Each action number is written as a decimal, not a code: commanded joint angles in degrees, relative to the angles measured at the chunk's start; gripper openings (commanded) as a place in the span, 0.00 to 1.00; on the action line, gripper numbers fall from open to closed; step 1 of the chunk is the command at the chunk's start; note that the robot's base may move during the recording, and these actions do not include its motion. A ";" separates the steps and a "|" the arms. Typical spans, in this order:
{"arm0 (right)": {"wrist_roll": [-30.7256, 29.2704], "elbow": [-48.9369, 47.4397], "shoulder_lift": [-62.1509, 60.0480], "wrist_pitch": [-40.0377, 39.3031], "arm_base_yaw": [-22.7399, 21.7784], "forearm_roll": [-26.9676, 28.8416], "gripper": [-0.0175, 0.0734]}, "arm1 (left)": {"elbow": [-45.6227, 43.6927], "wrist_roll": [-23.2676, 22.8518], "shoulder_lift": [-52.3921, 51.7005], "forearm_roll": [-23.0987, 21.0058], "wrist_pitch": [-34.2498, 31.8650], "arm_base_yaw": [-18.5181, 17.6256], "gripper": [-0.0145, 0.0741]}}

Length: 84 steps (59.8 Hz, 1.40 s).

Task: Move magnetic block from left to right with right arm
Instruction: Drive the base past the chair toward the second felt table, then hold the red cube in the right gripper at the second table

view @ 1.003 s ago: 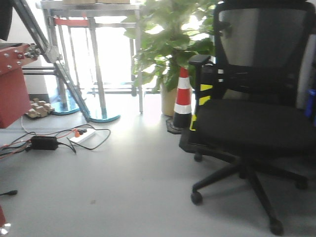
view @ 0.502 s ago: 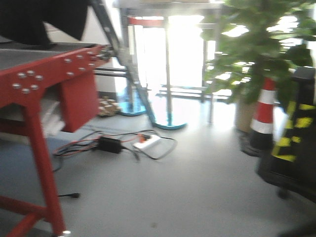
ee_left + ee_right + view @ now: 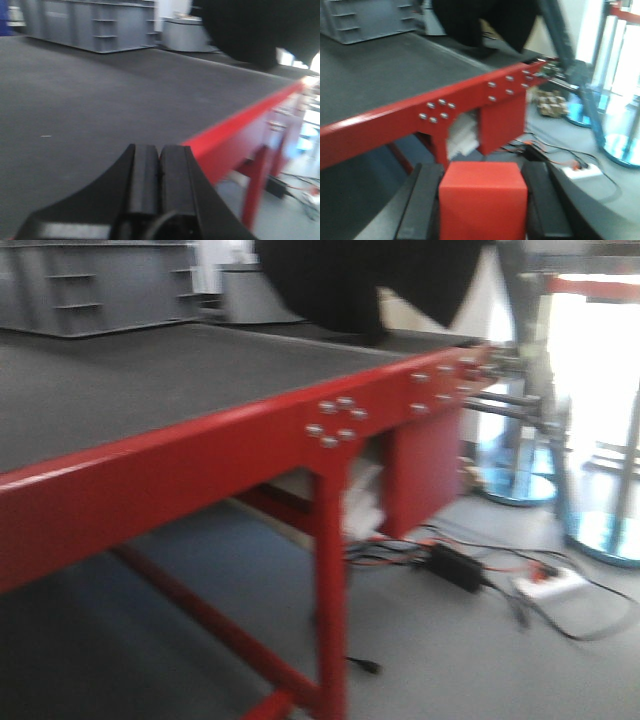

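Our right fingers [image 3: 420, 205] grip the magnetic block [image 3: 483, 202], one dark finger pressed on each side of the red cube. We hold it off the desk [image 3: 395, 120], in front of its red rim, with grey floor [image 3: 600, 200] showing past it. Our left fingers [image 3: 145, 175] are pressed together with nothing between them, low over the desk's dark mat. A broad stretch of mat runs from them to the grey crates [image 3: 95, 25] at the far side; we cannot tell what the crates contain. The red edge lies just right of the left fingers. On the floor beyond the desk leg lie a black adapter [image 3: 456, 566] and a white power strip [image 3: 550, 585].
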 commanded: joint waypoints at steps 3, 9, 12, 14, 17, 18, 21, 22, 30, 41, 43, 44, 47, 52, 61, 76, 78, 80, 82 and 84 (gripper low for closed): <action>-0.49 -1.38 0.85 -4.82 0.10 -1.06 0.37 | 0.48 -0.38 -0.80 0.00 -5.19 0.47 0.03; -0.49 -1.38 0.85 -4.82 0.10 -1.06 0.37 | 0.48 -0.38 -0.80 0.00 -5.19 0.47 0.03; -0.49 -1.38 0.85 -4.82 0.10 -1.06 0.37 | 0.48 -0.38 -0.80 0.00 -5.19 0.47 0.03; -0.49 -1.38 0.85 -4.82 0.10 -1.06 0.37 | 0.48 -0.38 -0.80 0.00 -5.19 0.47 0.03; -0.49 -1.38 0.85 -4.82 0.10 -1.06 0.37 | 0.48 -0.38 -0.80 0.00 -5.19 0.47 0.03; -0.49 -1.38 0.85 -4.82 0.10 -1.06 0.37 | 0.48 -0.38 -0.80 0.00 -5.19 0.47 0.03; -0.49 -1.38 0.85 -4.82 0.10 -1.06 0.37 | 0.48 -0.38 -0.80 0.00 -5.19 0.47 0.03; -0.49 -1.38 0.85 -4.82 0.10 -1.06 0.37 | 0.48 -0.38 -0.80 0.00 -5.19 0.47 0.03; -0.49 -1.38 0.85 -4.82 0.10 -1.06 0.37 | 0.48 -0.38 -0.80 0.00 -5.19 0.47 0.03; -0.49 -1.38 0.85 -4.82 0.10 -1.06 0.37 | 0.48 -0.38 -0.80 0.00 -5.19 0.47 0.03; -0.49 -1.38 0.85 -4.82 0.10 -1.06 0.37 | 0.48 -0.38 -0.80 0.00 -5.19 0.47 0.03; -0.49 -1.38 0.85 -4.82 0.10 -1.06 0.37 | 0.48 -0.38 -0.80 0.00 -5.19 0.47 0.03; -0.49 -1.38 0.85 -4.82 0.10 -1.06 0.37 | 0.48 -0.38 -0.80 0.00 -5.19 0.47 0.03; -0.49 -1.38 0.85 -4.82 0.10 -1.06 0.37 | 0.48 -0.38 -0.80 0.00 -5.19 0.47 0.03; -0.49 -1.38 0.85 -4.82 0.10 -1.06 0.37 | 0.48 -0.38 -0.80 0.00 -5.19 0.47 0.03; -0.49 -1.38 0.85 -4.82 0.10 -1.06 0.37 | 0.48 -0.38 -0.80 0.00 -5.19 0.47 0.03; -0.49 -1.38 0.85 -4.82 0.10 -1.06 0.37 | 0.48 -0.38 -0.80 0.00 -5.19 0.47 0.03; -0.49 -1.38 0.85 -4.82 0.10 -1.06 0.37 | 0.48 -0.38 -0.80 0.00 -5.19 0.47 0.03; -0.49 -1.38 0.85 -4.82 0.10 -1.06 0.37 | 0.48 -0.38 -0.80 0.00 -5.19 0.47 0.03; -0.49 -1.38 0.85 -4.82 0.10 -1.06 0.37 | 0.48 -0.38 -0.80 0.00 -5.19 0.47 0.03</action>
